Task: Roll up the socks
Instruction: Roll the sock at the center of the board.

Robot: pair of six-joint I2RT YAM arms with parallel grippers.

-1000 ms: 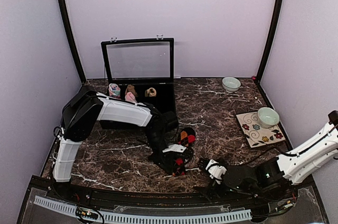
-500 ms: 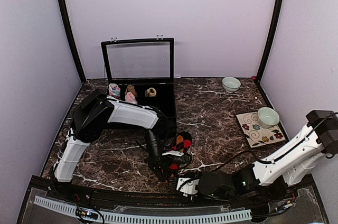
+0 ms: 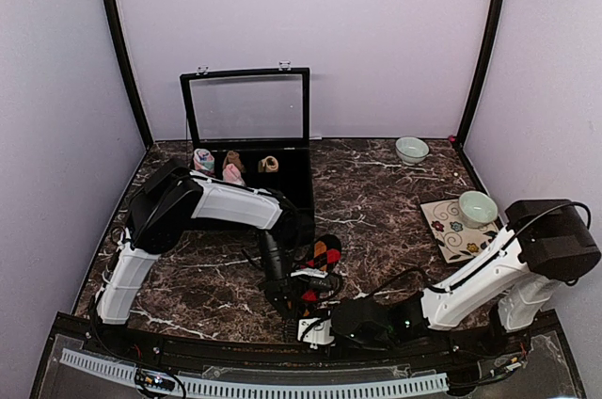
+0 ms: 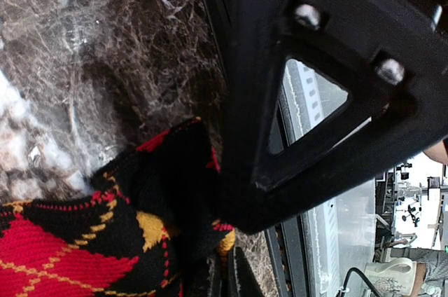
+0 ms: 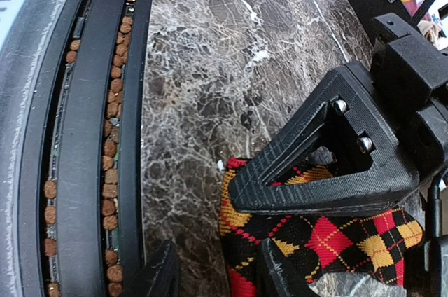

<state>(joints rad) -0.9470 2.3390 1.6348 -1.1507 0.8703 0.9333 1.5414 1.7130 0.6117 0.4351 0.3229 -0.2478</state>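
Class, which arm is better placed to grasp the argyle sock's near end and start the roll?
Right. The right gripper straddles the near end of the argyle sock with its jaws apart, while the left gripper is shut on that sock, so it is occupied.

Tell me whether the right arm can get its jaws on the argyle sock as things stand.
Probably yes. The argyle sock lies right ahead of the right arm's parted jaws, its edge between them. The left arm pinches the same end, so room is tight.
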